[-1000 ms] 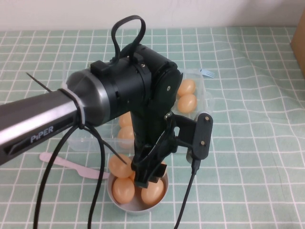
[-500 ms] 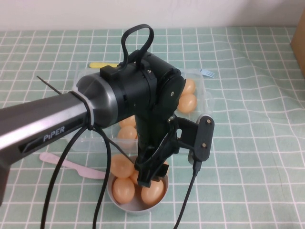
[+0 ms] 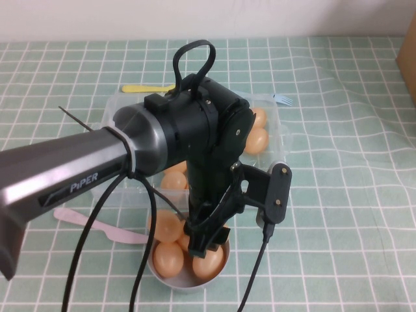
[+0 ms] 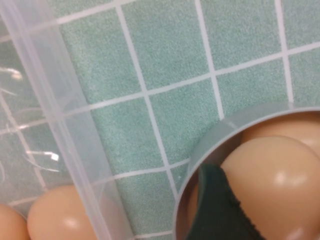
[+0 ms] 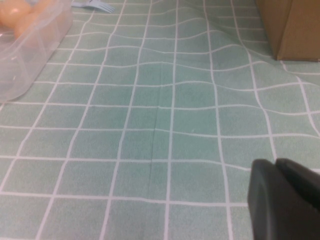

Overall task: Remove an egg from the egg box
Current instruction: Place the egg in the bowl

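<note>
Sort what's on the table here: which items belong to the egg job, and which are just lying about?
Job:
- egg box
- eggs, in the box and in the bowl
- grey bowl
- left gripper, over the bowl

Lying about:
- pink knife
- yellow utensil
- blue fork
- cardboard box
- right gripper, low over the cloth, away from the box

Green checked tablecloth [image 3: 338, 195] meets a pale wall [image 3: 195, 16].

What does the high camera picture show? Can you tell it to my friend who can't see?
A big black robot arm reaches from the left, its left gripper down in a small round grey bowl of peach-orange eggs. Behind it sits the clear plastic egg box with more eggs, on a green checked cloth; the right gripper is out of this picture.
</note>
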Robot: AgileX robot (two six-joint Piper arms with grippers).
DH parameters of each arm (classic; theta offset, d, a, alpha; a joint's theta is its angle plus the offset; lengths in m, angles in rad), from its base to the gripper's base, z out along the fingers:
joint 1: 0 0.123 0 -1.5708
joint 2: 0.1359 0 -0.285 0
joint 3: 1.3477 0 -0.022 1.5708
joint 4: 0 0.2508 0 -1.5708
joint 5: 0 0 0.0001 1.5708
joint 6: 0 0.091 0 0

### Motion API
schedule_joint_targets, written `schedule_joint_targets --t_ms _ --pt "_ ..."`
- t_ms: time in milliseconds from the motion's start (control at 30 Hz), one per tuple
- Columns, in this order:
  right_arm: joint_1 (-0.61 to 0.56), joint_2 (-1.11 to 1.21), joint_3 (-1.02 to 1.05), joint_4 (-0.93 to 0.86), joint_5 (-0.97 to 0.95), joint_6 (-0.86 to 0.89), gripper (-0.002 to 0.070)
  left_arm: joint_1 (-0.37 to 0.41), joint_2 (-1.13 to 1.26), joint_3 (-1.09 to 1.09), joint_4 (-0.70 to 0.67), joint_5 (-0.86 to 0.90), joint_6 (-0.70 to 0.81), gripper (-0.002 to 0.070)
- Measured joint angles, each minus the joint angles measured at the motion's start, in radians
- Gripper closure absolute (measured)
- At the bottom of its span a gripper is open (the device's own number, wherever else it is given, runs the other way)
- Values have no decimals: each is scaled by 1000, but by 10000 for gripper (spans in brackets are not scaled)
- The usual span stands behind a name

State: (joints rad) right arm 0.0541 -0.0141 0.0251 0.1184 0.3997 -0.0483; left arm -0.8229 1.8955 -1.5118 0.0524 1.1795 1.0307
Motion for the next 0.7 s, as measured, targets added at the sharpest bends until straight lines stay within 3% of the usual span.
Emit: schedule_joint_targets --t_ms 567,700 --pt "0 0 0 0 0 0 694 0 16 0 22 -12 -5 321" --pt "0 0 0 0 0 0 694 0 16 0 22 -13 -37 270"
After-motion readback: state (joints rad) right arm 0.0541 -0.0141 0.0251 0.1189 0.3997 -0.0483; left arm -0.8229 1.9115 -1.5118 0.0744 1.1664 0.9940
